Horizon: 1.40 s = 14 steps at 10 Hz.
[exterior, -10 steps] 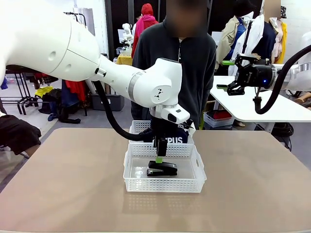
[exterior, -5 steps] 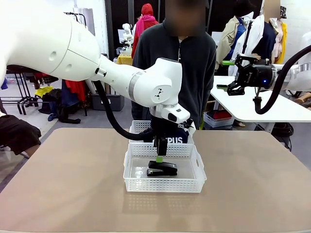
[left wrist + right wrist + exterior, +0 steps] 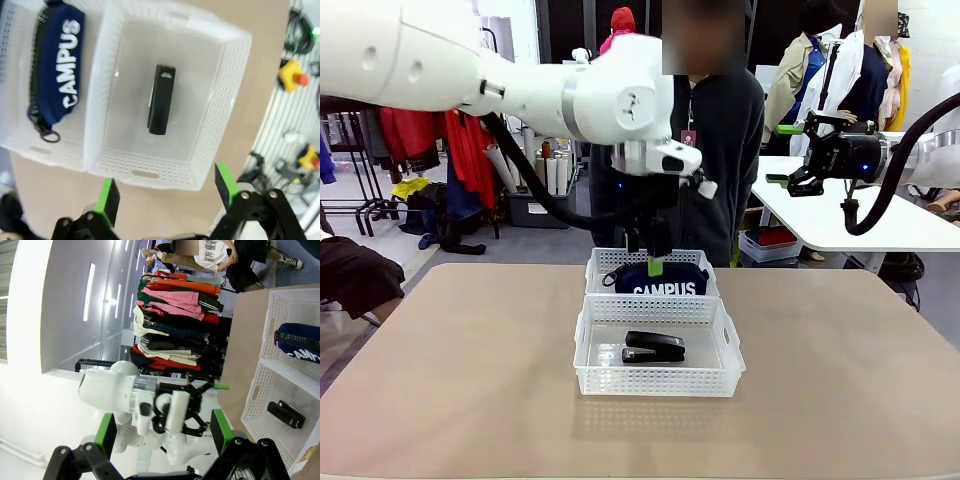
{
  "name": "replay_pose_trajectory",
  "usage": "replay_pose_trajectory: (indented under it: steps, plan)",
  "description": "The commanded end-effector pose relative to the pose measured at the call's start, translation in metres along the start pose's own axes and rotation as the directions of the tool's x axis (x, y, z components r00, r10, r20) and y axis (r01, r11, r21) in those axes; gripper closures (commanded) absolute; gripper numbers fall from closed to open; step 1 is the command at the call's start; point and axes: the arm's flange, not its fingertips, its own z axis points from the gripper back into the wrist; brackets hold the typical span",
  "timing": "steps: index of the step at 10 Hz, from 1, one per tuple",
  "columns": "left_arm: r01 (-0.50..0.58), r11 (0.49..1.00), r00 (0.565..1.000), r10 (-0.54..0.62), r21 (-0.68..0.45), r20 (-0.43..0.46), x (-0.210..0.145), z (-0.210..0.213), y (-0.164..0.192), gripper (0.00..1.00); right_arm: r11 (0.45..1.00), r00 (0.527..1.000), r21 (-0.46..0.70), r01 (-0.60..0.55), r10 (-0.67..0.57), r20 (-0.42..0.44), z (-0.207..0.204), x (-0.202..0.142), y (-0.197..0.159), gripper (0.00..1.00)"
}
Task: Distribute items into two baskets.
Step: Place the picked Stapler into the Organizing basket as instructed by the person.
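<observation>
The black stapler (image 3: pixel 655 347) lies flat in the near basket (image 3: pixel 655 378), free of any grip. Behind it, the navy "CAMPUS" pouch (image 3: pixel 665 284) fills the far basket (image 3: pixel 604 262). My left gripper (image 3: pixel 657 258) hangs open and empty high above the near basket. Its wrist view looks down between green pads (image 3: pixel 108 195) on the stapler (image 3: pixel 161 100), the pouch (image 3: pixel 55 65) and both baskets (image 3: pixel 220 105). High at the right, off the table, my right gripper (image 3: pixel 788 170) is open and empty. The right wrist view looks past my right gripper (image 3: pixel 162 426) at the stapler (image 3: pixel 285 414) and the pouch (image 3: pixel 300 347).
A person in a dark top (image 3: pixel 720 130) stands at the far edge behind the baskets. The tan table (image 3: pixel 450 370) is bare on both sides of the baskets. A white table (image 3: pixel 840 220) stands behind at the right.
My left gripper has risen almost straight up out of the near basket, leaving the stapler lying there. The right arm has not moved.
</observation>
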Motion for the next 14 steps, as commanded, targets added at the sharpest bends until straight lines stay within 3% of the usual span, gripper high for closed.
replay_pose_trajectory:
  steps: [1,3,5,6,7,8,9,13,14]
  plan:
    - [-0.188,0.981,0.977,0.19,-0.039,0.092,-0.031,0.015,0.01,0.0,1.0,1.0,0.011,0.001,-0.001,-0.001,0.0,-0.001,0.002,0.0]
    - [-0.347,0.935,0.905,0.354,-0.074,0.236,-0.072,0.032,0.026,0.0,1.0,1.0,0.011,0.001,-0.001,-0.001,0.0,-0.001,0.002,0.0]
    - [-0.439,0.897,0.87,0.437,-0.046,0.226,-0.089,0.042,0.025,0.0,1.0,1.0,0.011,0.001,-0.001,-0.001,0.0,-0.001,0.002,0.0]
    - [-0.438,0.898,0.873,0.436,-0.041,0.218,-0.092,0.043,0.028,0.0,1.0,1.0,0.011,0.001,-0.001,-0.001,0.0,-0.001,0.002,0.0]
    - [-0.397,0.917,0.889,0.397,-0.049,0.23,-0.09,0.043,0.025,0.0,1.0,1.0,0.011,0.001,-0.001,-0.001,0.0,-0.001,0.002,0.0]
    - [-0.1,0.995,0.951,0.1,-0.013,0.292,-0.079,0.036,0.015,0.0,1.0,1.0,0.011,0.001,-0.001,-0.001,0.0,-0.001,0.002,0.0]
    - [-0.419,0.906,0.879,0.421,-0.057,0.223,-0.091,0.049,0.035,0.0,1.0,1.0,0.011,0.001,-0.001,-0.001,0.0,-0.001,0.002,0.0]
    - [-0.378,0.924,0.896,0.379,-0.05,0.232,-0.088,0.046,0.031,0.0,1.0,1.0,0.011,0.001,-0.001,-0.001,0.0,-0.001,0.002,0.0]
    - [-0.456,0.861,0.812,0.507,-0.227,0.291,-0.096,0.056,0.04,0.0,1.0,1.0,0.011,0.001,-0.001,-0.001,0.0,-0.001,0.002,0.0]
